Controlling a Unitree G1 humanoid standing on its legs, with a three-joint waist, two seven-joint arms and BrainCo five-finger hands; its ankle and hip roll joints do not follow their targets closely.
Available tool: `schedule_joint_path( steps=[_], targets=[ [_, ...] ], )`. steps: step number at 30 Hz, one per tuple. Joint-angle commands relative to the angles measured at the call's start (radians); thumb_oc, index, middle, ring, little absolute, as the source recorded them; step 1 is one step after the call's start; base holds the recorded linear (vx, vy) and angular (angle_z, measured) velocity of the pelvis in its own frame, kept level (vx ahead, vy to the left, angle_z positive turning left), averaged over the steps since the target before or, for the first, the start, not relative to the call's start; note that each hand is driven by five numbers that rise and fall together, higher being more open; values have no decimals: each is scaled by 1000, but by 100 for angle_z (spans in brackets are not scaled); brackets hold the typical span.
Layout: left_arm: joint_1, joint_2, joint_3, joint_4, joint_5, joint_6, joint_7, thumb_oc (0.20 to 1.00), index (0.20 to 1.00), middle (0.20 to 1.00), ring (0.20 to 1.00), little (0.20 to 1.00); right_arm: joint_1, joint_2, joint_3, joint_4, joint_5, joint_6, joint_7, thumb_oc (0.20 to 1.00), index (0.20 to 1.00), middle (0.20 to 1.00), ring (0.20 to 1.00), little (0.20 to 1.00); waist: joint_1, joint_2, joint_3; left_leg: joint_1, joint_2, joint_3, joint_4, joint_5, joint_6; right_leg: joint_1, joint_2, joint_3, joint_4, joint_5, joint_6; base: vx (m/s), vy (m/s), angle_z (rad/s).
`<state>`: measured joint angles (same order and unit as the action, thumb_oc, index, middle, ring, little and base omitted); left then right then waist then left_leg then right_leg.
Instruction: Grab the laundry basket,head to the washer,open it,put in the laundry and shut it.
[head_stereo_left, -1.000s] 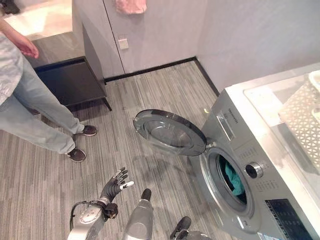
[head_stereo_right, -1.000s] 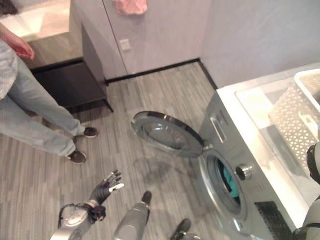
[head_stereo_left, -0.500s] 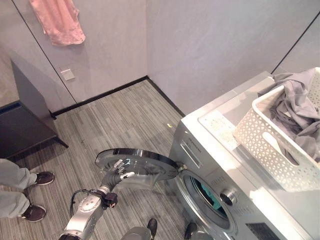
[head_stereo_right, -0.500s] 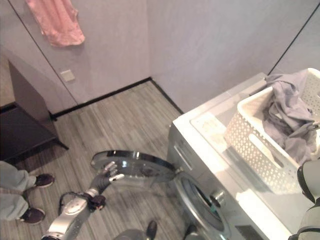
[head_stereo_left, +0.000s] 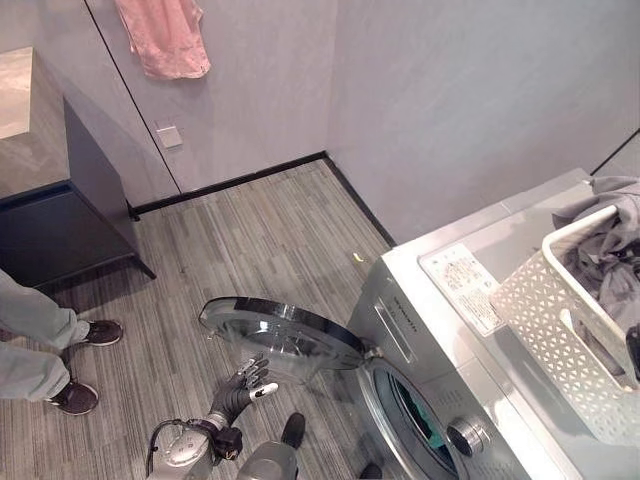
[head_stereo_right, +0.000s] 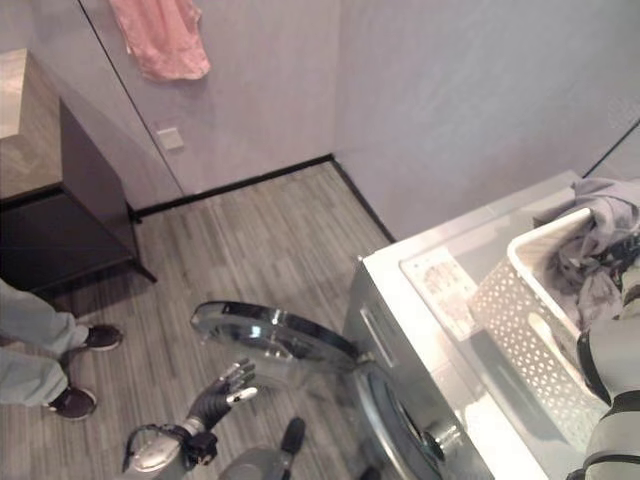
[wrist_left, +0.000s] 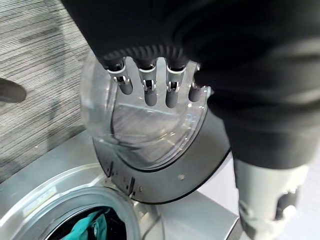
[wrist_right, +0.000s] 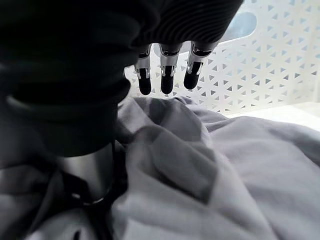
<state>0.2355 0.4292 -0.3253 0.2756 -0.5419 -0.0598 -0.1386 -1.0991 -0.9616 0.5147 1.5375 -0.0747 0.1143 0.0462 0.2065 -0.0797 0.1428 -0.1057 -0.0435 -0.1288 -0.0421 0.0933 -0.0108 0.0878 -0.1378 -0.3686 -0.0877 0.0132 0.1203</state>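
Nearest, at seven o'clock, the left robot hand is held with fingers spread, just short of the washer door, which stands swung wide so the drum can be loaded. A teal garment inside the drum is seen in the left wrist view. Farther, at three o'clock, the laundry basket rests on the washer; in the right wrist view the right robot hand is seen with relaxed fingers above the grey laundry, holding nothing.

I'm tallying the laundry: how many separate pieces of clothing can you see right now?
3: a pink garment hanging on the wall, grey clothes bunched in the white basket, and a teal item inside the washer drum. The grey pile may hide more.
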Motion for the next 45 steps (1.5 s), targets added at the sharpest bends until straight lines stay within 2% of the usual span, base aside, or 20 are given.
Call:
schedule_joint_path(
  steps=[1, 4, 7, 10, 12, 14, 15, 18, 19, 20, 26, 30, 32, 34, 36, 40, 45],
  targets=[
    [9, 24, 12, -65, 12, -30, -3, 1000, 1000, 1000, 1000, 1000, -126, -35, 120, -39, -36, -37, -5, 1000, 1000, 1000, 1000, 1000, 21, -38, 5, 19, 34, 16, 45, -145, 5, 0, -7, -17, 32, -59, -14, 0, 0, 0],
    [6, 25, 12, -72, 16, -31, 1, 1000, 1000, 1000, 1000, 1000, -109, -13, 126, -43, -53, -35, 0, 1000, 1000, 1000, 1000, 1000, 25, -43, 5, 28, 39, 14, 39, -145, 5, 5, -3, -9, 33, -64, -17, -4, -11, -1],
    [1, 28, 6, -88, 17, -37, -7, 1000, 1000, 1000, 1000, 1000, -53, -24, 94, -36, -43, -38, 13, 1000, 1000, 1000, 1000, 1000, 44, -34, 16, 17, 40, -4, 25, -127, -3, -1, 1, -28, 33, -72, -21, -21, -46, 4],
    [-4, 30, -4, -98, 11, -48, -11, 1000, 1000, 1000, 1000, 1000, 22, -41, 50, -40, -4, -40, 34, 1000, 1000, 1000, 1000, 1000, 69, -9, 41, -16, 39, -28, 14, -103, -13, -21, 2, -58, 34, -78, -28, -44, -65, 30],
    [-2, 31, -3, -104, 5, -51, -12, 1000, 1000, 1000, 1000, 1000, 54, -53, 28, -42, 22, -42, 45, 1000, 1000, 1000, 1000, 1000, 83, 7, 54, -16, 46, -38, 2, -111, -24, -25, 9, -56, 33, -99, -29, 4, -80, 24],
    [-4, 30, -11, -110, -5, -52, -19, 1000, 1000, 1000, 1000, 1000, 106, -72, -14, -38, 63, -34, 78, 1000, 1000, 1000, 1000, 1000, 94, 36, 72, -48, 45, -52, -15, -86, -30, -50, 7, -76, 27, -98, -30, -87, -32, 11],
    [-6, 26, -21, -113, -8, -50, -26, 1000, 1000, 1000, 1000, 1000, 139, -78, -24, -41, 73, -31, 108, 1000, 1000, 1000, 1000, 1000, 96, 51, 78, -60, 45, -54, -26, -74, -34, -60, 7, -84, 22, -98, -30, -64, -18, 16],
    [-11, 16, -30, -106, -4, -48, -27, 1000, 1000, 1000, 1000, 1000, 184, -69, -39, -57, 100, -31, 137, 1000, 1000, 1000, 1000, 1000, 93, 65, 84, -69, 45, -55, -34, -65, -35, -65, 8, -89, 16, -101, -33, -12, -7, 13],
    [-11, 13, -32, -104, -1, -48, -26, 1000, 1000, 1000, 1000, 1000, 198, -64, -46, -62, 111, -30, 139, 423, 423, 423, 423, 423, 90, 66, 85, -70, 45, -54, -34, -64, -36, -65, 9, -91, 16, -102, -34, 2, -1, 4],
    [-13, 11, -33, -101, -2, -47, -26, 1000, 1000, 1000, 1000, 1000, 208, -54, -58, -65, 122, -31, 134, 200, 200, 200, 200, 200, 88, 67, 86, -70, 45, -54, -35, -64, -35, -65, 9, -91, 16, -103, -34, 0, 0, 0],
    [-21, -1, -35, -89, 3, -45, -6, 1000, 1000, 1000, 1000, 1000, 228, -10, -89, -64, 160, -36, 106, 200, 200, 200, 200, 200, 77, 60, 86, -59, 46, -47, -36, -71, -30, -60, 10, -83, 17, -104, -35, 0, 0, 0],
    [-30, 3, -21, -66, 16, -46, 14, 1000, 1000, 1000, 1000, 1000, 199, -27, -109, -72, 199, -45, 53, 200, 200, 200, 200, 200, 54, 31, 76, -29, 53, -31, -37, -88, -26, -40, 12, -67, 13, -102, -32, 24, 18, -10],
    [-40, 10, -7, -55, 22, -46, 24, 1000, 1000, 1000, 1000, 1000, 157, -66, -125, -87, 250, -52, 17, 200, 200, 200, 200, 200, 37, 6, 65, -26, 51, -18, -31, -79, -17, -36, 7, -73, 14, -80, -30, -29, 88, -12],
    [-51, 17, 21, -42, 36, -55, 46, 1000, 1000, 1000, 1000, 1000, 64, -143, -127, -168, 354, -74, -47, 200, 200, 200, 200, 200, -4, -41, 36, 7, 59, 4, -30, -101, -15, -14, 9, -48, 14, -73, -26, 23, 101, -1],
    [-58, 18, 41, -37, 38, -57, 61, 1000, 1000, 1000, 1000, 1000, -1, -187, -131, -202, 406, -90, -96, 200, 200, 200, 200, 200, -25, -62, 21, 27, 62, 16, -28, -115, -13, -7, 11, -32, 17, -70, -23, 29, 67, -22],
    [-46, 23, 82, -48, 42, -57, 80, 1000, 1000, 1000, 1000, 1000, -70, -282, -199, -334, 533, -142, -201, 200, 200, 200, 200, 200, -70, -92, -35, 66, 67, 29, -28, -137, -9, 11, 13, -10, 25, -64, -17, 29, 65, -13],
    [-39, 48, 110, -84, 53, -58, 95, 1000, 1000, 1000, 1000, 1000, -144, -314, -199, -449, 548, -168, -286, 200, 200, 200, 200, 200, -95, -98, -67, 93, 67, 50, -35, -144, -3, 12, 10, 15, 30, -51, -9, 0, 77, -18]
  ],
)
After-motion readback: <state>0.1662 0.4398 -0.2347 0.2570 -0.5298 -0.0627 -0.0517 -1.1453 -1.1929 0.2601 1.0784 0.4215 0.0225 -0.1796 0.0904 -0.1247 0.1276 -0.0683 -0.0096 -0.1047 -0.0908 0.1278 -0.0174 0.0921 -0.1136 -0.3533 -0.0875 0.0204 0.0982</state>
